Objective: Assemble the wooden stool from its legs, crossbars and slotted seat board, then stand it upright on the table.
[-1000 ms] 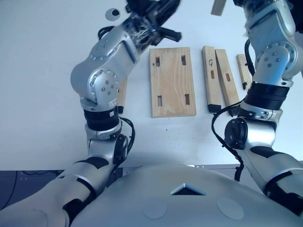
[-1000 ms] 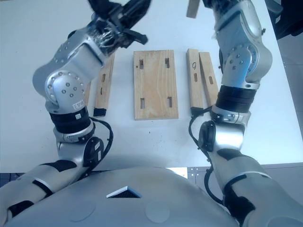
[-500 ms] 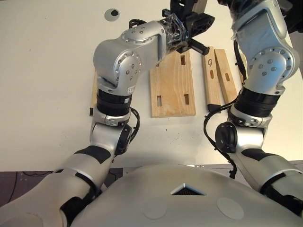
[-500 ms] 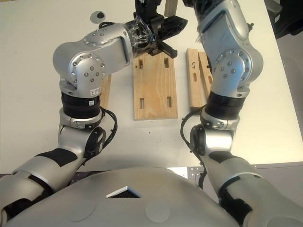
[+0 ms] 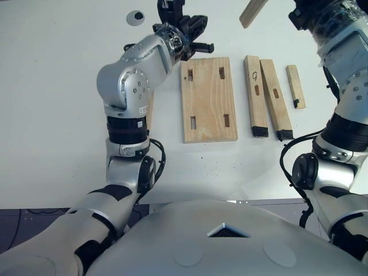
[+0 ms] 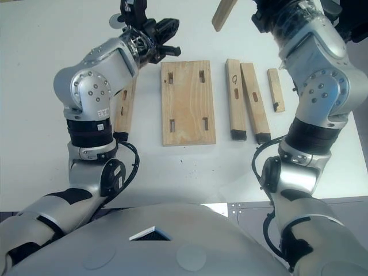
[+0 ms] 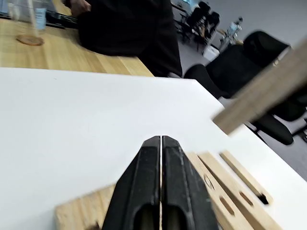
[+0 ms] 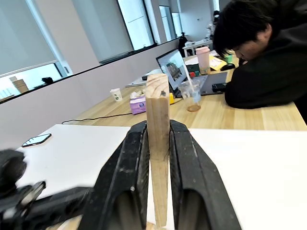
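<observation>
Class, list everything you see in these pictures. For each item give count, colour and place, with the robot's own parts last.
seat board: one, pale wood, flat at table centre.
long legs: two, pale wood, dark ends, right of the board.
short crossbar: one, pale wood, right of the legs.
slotted piece: at least one, pale wood, left of the board.
held piece: one, pale wood, in the air.
round disc: one, grey-white, far left.
table: one, white.
left gripper: black, shut, empty.
right gripper: black, shut on held piece.

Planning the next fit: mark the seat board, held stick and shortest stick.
seat board [image 5: 209, 99], left eye view, bare middle.
held stick [image 8: 157, 103], right wrist view, upper face.
shortest stick [image 5: 295, 85], left eye view, middle.
</observation>
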